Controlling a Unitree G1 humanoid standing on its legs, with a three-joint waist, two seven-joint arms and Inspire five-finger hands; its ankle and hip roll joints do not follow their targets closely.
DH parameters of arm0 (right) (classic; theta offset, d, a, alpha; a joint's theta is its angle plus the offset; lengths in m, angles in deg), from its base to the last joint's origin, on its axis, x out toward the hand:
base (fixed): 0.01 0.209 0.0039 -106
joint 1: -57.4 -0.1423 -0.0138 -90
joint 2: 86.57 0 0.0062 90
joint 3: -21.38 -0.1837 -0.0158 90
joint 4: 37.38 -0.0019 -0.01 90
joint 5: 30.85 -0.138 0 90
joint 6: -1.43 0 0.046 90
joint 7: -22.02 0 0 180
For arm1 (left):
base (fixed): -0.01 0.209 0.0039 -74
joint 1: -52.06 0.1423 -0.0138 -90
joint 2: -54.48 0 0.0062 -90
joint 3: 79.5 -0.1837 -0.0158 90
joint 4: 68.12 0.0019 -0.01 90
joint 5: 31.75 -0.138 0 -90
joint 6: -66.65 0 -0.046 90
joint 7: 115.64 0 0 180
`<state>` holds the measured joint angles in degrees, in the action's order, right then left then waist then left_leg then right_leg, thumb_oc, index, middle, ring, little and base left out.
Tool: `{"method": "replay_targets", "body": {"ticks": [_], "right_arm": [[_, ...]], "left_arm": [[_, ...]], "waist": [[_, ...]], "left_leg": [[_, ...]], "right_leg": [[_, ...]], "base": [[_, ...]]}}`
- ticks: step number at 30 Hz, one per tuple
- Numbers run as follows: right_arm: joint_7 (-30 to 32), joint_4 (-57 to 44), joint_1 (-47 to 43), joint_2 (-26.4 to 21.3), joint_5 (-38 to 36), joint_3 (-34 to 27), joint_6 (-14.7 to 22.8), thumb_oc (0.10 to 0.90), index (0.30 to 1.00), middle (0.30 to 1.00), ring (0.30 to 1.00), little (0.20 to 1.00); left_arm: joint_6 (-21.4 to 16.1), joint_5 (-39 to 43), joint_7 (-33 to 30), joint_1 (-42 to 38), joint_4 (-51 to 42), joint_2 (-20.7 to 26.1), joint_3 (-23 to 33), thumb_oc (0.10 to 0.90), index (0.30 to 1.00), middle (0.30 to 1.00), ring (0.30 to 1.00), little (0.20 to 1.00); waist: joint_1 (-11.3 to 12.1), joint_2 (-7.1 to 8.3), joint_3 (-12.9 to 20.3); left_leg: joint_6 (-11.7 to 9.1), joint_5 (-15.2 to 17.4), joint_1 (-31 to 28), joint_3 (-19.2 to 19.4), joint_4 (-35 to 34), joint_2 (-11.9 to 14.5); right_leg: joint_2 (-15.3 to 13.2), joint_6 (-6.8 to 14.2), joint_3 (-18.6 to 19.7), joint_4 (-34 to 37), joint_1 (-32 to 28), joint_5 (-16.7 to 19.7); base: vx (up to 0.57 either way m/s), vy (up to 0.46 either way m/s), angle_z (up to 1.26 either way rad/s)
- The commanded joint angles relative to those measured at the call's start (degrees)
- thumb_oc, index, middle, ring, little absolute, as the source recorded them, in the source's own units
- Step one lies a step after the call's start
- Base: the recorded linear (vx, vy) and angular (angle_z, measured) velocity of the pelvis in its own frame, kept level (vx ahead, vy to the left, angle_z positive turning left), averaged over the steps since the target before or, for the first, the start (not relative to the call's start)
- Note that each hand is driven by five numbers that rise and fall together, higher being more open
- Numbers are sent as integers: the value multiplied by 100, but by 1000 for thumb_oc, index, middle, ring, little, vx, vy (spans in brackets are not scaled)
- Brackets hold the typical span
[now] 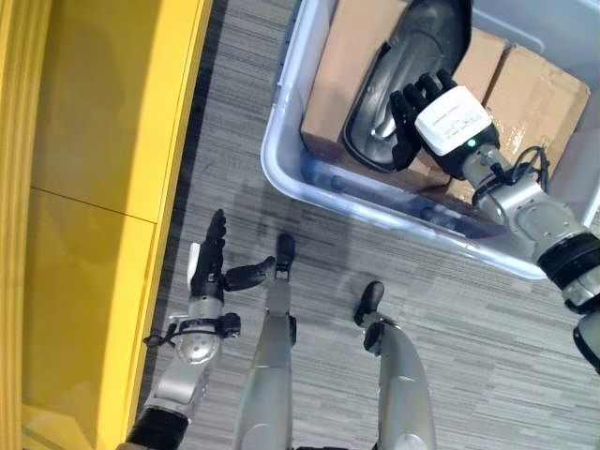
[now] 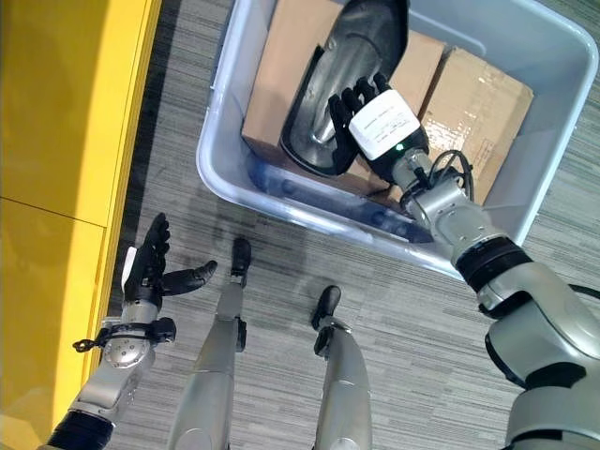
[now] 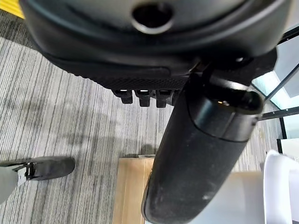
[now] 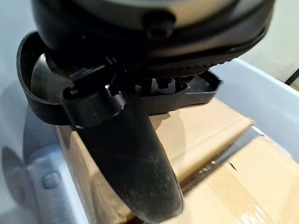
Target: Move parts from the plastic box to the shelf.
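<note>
A pale plastic box stands on the carpet at the upper right. In it a black moulded part lies tilted on brown cardboard boxes. My right hand reaches into the box, its fingers lying nearly straight on the part's near rim and the thumb stretched out over the cardboard. The yellow shelf runs down the left side. Beside it my left hand hovers low over the floor, open and holding nothing, thumb spread.
Grey striped carpet lies between the shelf and the box. A second cardboard box fills the plastic box's right half. The box's near wall rises between my body and the part.
</note>
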<state>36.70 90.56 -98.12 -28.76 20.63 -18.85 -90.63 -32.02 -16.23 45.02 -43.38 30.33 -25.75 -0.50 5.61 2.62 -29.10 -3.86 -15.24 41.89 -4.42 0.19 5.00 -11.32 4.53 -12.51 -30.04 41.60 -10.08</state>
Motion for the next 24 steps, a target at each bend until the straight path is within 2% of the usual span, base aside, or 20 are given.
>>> {"method": "replay_targets", "body": {"ticks": [1,6,16,20,22,24], "right_arm": [[-613,983,195,187,-307,574,10,400,300,300,300,300],[-531,764,409,245,-463,335,-15,400,300,300,300,300],[-373,122,700,70,-584,-67,33,400,300,300,300,300],[-342,-447,767,-248,-598,-276,88,400,300,300,300,300],[-311,-1036,910,-549,-663,-476,195,400,300,300,300,300],[-325,-1287,1010,-664,-700,-590,237,400,300,300,300,300]], "left_arm": [[-414,17,-60,-219,-451,56,65,900,1000,1000,1000,1000],[-418,31,-64,-284,-422,33,36,900,1000,1000,1000,1000],[-360,78,5,-336,-270,4,80,900,1000,1000,1000,1000],[-321,21,52,-358,-204,51,122,900,1000,1000,1000,1000],[-274,-36,98,-273,-161,86,191,900,1000,1000,1000,1000],[-262,-59,127,-232,-181,110,204,900,1000,1000,1000,1000]], "waist": [[184,59,-70],[167,82,-70],[194,178,-70],[184,242,-68],[116,313,147],[105,330,213]], "left_leg": [[-88,744,-454,71,338,109],[-113,703,-706,102,208,133],[-212,509,-1564,125,-238,142],[-246,456,-2075,147,-433,163],[-254,487,-2321,174,-472,173],[-250,501,-2416,180,-484,172]], "right_leg": [[39,260,-12,1893,-807,1254],[52,259,-8,1941,-963,1272],[78,318,-89,2356,-1797,1450],[72,358,-136,2519,-2296,1500],[76,384,-143,2623,-2557,1524],[76,395,-154,2674,-2665,1543]], "base": [[-13,5,-7],[-21,11,1],[-27,5,7],[1,2,-1],[48,16,-4],[38,18,-8]]}}
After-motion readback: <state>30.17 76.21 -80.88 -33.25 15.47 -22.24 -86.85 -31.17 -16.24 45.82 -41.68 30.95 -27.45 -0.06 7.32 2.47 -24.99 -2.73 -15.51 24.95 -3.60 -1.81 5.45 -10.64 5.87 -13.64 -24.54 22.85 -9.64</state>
